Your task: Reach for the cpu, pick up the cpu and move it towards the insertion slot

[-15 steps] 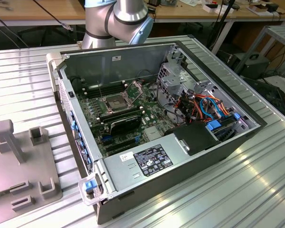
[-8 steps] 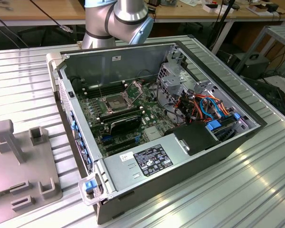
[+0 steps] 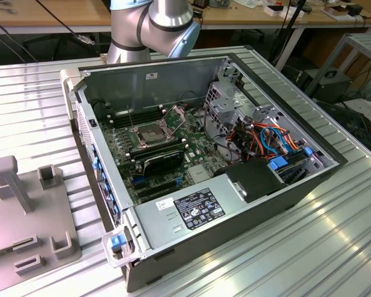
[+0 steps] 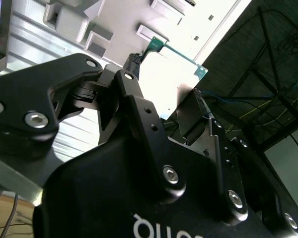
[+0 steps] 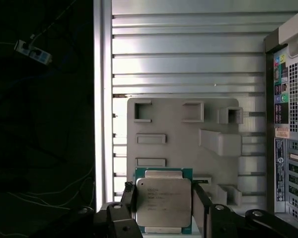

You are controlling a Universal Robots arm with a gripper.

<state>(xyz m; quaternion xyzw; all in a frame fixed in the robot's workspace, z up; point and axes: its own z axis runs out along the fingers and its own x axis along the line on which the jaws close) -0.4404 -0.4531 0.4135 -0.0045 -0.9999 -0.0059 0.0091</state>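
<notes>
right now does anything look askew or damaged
Nothing stands out. The cpu sits square between the gripper fingers, above the grey fixture tray. In the exterior view the insertion slot stands open in the computer case.

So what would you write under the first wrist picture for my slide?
The end effector grips the cpu above the grey holder tray, beside the open computer case.

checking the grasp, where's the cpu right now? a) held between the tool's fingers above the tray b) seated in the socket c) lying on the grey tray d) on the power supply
a: in the first wrist view the cpu sits clamped between the tool's two fingers, with the grey tray behind it, while the socket in the case is open.
</notes>
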